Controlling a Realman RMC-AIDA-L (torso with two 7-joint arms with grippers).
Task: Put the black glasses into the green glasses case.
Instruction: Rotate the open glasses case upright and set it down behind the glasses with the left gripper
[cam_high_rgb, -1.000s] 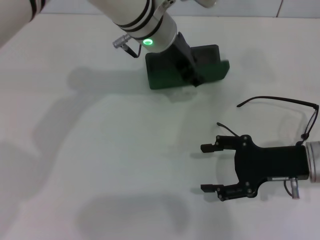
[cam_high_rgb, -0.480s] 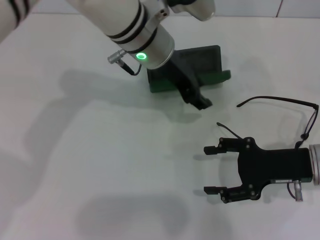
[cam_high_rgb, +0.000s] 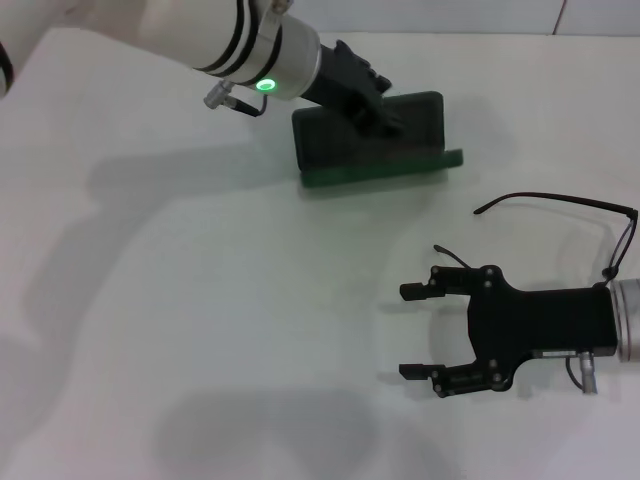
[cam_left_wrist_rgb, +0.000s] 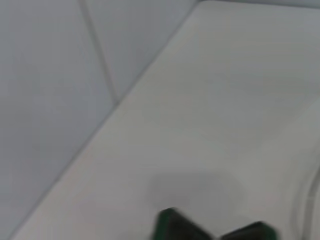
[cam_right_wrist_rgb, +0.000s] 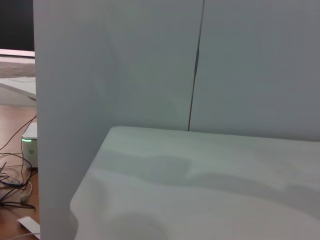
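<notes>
Two tools: left (cam_high_rgb: 385, 115) over green glasses case (cam_high_rgb: 345, 170), spread unclear; right (cam_high_rgb: 412, 332) spread; no legible writing.

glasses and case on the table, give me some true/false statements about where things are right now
1. The black glasses lie inside the green glasses case. False: they lie on the table, off to the robot's right of the case.
2. The green glasses case is open. True.
3. The right hand is shut on the glasses. False: its fingers are spread and hold nothing.
4. The left hand is at the case. True: it is over the case's dark back half.
5. The right hand is nearer the robot than the glasses. True.
</notes>
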